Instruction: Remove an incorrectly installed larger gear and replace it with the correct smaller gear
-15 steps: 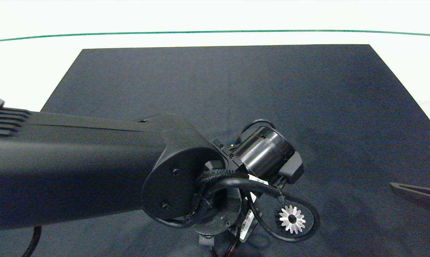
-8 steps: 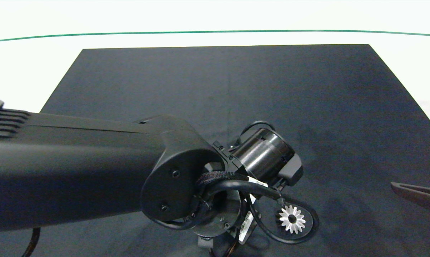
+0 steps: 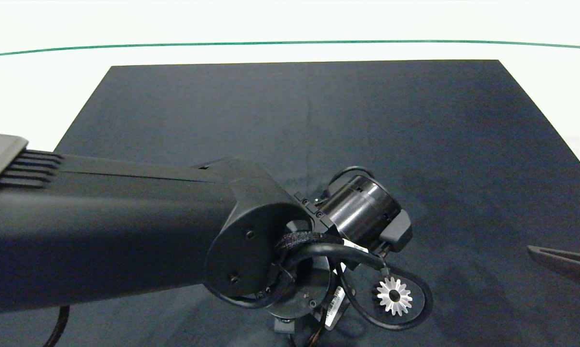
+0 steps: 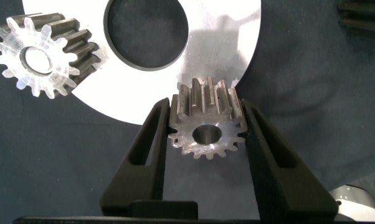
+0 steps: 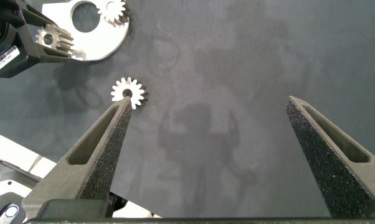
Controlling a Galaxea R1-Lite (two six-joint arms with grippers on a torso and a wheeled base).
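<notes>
In the left wrist view my left gripper is shut on the smaller gear, a silver gear with short blunt teeth. It holds the gear over the edge of a round silver plate, beside the plate's big round hole. A larger, star-toothed gear sits on that plate. Another larger gear, star-toothed, lies flat on the dark mat inside a loop of the left arm's cable, and that gear also shows in the right wrist view. My right gripper is open and holds nothing, off at the mat's right edge.
The left arm covers the plate in the head view. The black mat lies on a white table with a green line at the far side. The right gripper's fingers reach in from the right edge.
The left arm has shifted slightly to the right and toward the near edge. The larger gear on the mat and the right gripper have stayed put.
</notes>
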